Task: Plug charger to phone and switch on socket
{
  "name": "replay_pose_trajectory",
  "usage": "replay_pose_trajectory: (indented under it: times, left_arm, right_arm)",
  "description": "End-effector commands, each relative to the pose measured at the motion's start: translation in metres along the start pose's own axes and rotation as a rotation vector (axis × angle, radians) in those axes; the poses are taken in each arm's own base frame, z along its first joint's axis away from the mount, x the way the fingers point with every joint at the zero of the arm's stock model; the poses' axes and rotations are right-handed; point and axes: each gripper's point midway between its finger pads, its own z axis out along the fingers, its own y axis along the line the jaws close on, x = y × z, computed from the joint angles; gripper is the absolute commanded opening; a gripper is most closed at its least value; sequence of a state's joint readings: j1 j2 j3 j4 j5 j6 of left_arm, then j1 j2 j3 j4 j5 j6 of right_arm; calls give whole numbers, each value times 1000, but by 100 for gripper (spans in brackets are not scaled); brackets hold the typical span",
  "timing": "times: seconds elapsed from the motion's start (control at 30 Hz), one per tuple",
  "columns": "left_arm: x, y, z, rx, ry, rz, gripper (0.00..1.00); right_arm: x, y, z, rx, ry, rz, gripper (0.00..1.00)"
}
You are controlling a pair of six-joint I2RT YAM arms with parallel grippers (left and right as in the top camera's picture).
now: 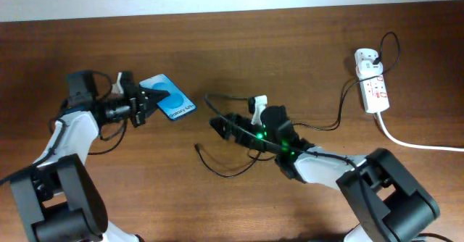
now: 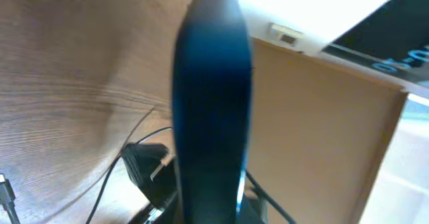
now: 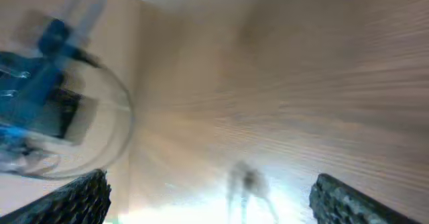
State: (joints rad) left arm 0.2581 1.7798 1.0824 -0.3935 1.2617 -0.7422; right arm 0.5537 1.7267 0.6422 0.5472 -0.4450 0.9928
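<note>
Overhead, the left gripper [image 1: 148, 99] was closed on the phone [image 1: 172, 101], gripping it by its left end at the table's [image 1: 290, 46] left-centre. The phone was tilted, its light-blue screen facing up and its free end pointing right, toward the other arm. From the left wrist, the phone showed edge-on as a dark blue band down the middle of the frame, so it sat right between that gripper's fingers.

The right gripper [image 1: 220, 123] lay low over the middle of the table, to the right of the phone and apart from it. Its wrist view was blurred, but the two fingers [image 3: 74, 200] stood wide apart at the bottom corners. Only a faint smudge lay between them, too blurred to identify.

The charger cable [image 1: 338, 115] ran from the plug [image 1: 366, 57], which was seated in the top of the socket [image 1: 373, 90] at the far right. It trailed left across the table and looped around and under the right gripper. Its tip [image 1: 198, 149] lay loose on the wood, below and left of that gripper, near it but not in it, and below the phone's free end. A white cord [image 1: 413, 144] left the socket toward the right edge.
</note>
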Motion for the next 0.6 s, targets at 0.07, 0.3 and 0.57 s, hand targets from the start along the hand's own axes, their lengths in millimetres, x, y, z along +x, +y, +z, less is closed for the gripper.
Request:
replay_pose_trajectory:
  times: [0.07,0.3,0.57]
  left_arm:
    - [4,-13,-8,64,24,123,0]
    - [0,-12,-14,66,7,135,0]
    - [-36,0,-74,78,-176,79,1]
  right_arm:
    - [-4,5,-19,247,130,-326,98]
    - [41,27,0,287,239,-644,84]
    - [86,-6,41,487,202,-865,80]
